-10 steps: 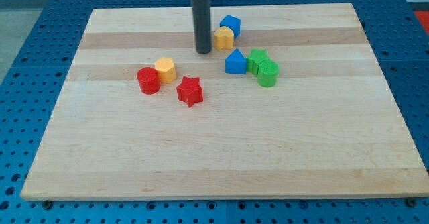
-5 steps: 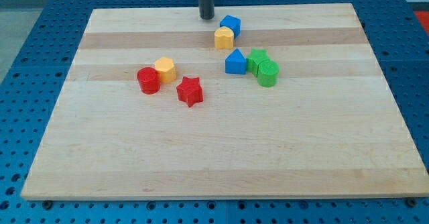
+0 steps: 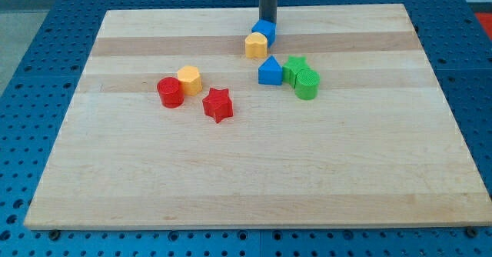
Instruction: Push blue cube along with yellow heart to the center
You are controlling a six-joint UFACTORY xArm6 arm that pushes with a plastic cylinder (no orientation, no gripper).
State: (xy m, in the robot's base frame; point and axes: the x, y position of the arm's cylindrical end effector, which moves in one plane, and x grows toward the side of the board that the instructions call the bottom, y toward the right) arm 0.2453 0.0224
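The blue cube [image 3: 265,31] sits near the board's top middle, with the yellow heart [image 3: 256,45] touching it at its lower left. My tip [image 3: 267,22] stands right behind the blue cube, at its top edge, seemingly in contact. The rod rises straight up out of the view's top.
A blue triangular block [image 3: 270,71] lies below the heart, with a green star [image 3: 295,67] and a green cylinder [image 3: 307,84] to its right. To the left lie a red cylinder [image 3: 170,92], a yellow hexagon block [image 3: 189,79] and a red star [image 3: 217,104]. The wooden board [image 3: 254,180] rests on a blue pegboard.
My tip moved from left of the yellow heart up to the board's top edge, then right to just behind the blue cube. The blocks have barely moved.
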